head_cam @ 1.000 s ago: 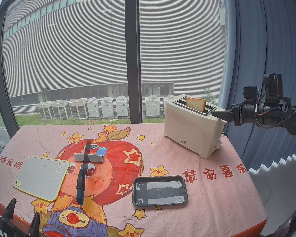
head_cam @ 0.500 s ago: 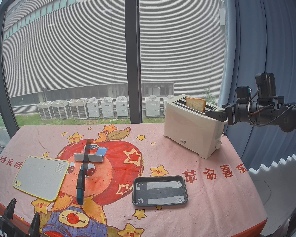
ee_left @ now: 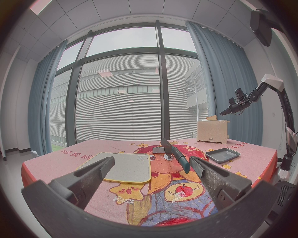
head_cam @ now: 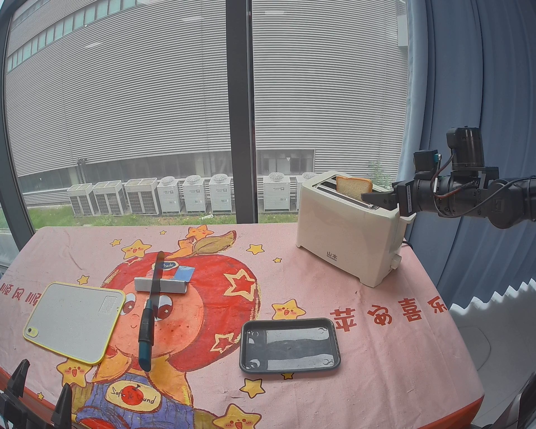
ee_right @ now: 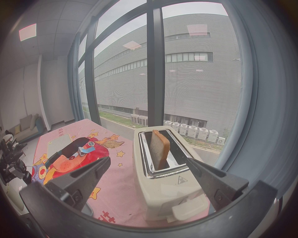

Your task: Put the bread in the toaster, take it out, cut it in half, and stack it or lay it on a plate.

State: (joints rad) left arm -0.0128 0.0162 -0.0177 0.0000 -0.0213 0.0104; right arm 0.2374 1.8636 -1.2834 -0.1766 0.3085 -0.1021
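Bread (head_cam: 354, 187) stands upright in the toaster (head_cam: 346, 237), its lower part hidden inside the slot. The right gripper (head_cam: 373, 199) hovers just beside the slice, over the toaster's top, jaws spread wide and holding nothing. The left gripper (ee_left: 152, 161) hangs low at the near edge of the table (head_cam: 391, 346), jaws likewise released. A dark plate (head_cam: 290, 345) lies in front of the toaster, apart from it.

Office-style test room: a table (head_cam: 391, 346) in a cartoon print stands before floor-to-ceiling windows (head_cam: 123, 100) hung with blue curtains (head_cam: 474, 72), under a tiled grid ceiling (ee_left: 118, 7) (a sofa (ee_right: 28, 124) lines the far wall).
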